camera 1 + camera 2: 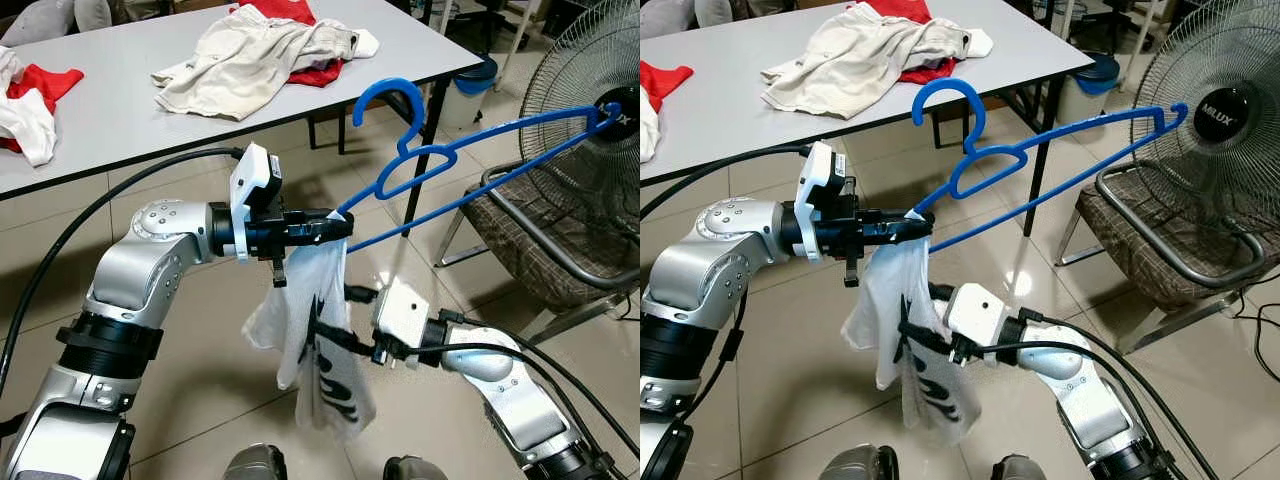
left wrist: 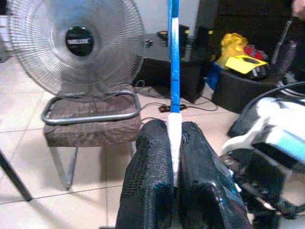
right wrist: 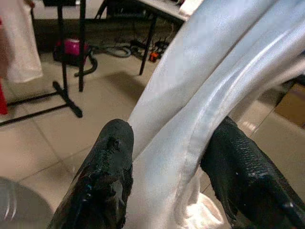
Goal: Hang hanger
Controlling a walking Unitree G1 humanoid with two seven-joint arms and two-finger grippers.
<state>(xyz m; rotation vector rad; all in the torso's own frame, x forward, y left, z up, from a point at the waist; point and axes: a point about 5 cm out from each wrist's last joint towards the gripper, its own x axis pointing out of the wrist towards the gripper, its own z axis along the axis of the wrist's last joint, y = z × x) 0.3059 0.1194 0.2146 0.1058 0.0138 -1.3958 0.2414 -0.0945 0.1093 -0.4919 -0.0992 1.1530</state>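
My left gripper point(image 1: 335, 228) is shut on one end of a blue plastic hanger point(image 1: 520, 124), pinching a fold of a white garment point(image 1: 312, 285) with it. The hanger sticks out to the right at chest height, its hook point(image 1: 390, 88) pointing up and its far end near the fan. In the left wrist view the blue bar point(image 2: 174, 57) runs out from between the closed fingertips point(image 2: 152, 143). The garment, printed with black marks, hangs down from that grip. My right gripper point(image 1: 335, 320) stands lower, open, with the hanging cloth point(image 3: 190, 95) between its fingers point(image 3: 112, 152).
A grey table point(image 1: 120, 110) at the back carries a beige and red heap of clothes point(image 1: 260, 55) and more clothes point(image 1: 30, 100) at its left end. A standing fan point(image 1: 600, 110) and a metal-framed chair point(image 1: 540, 240) are on the right. Tiled floor lies below.
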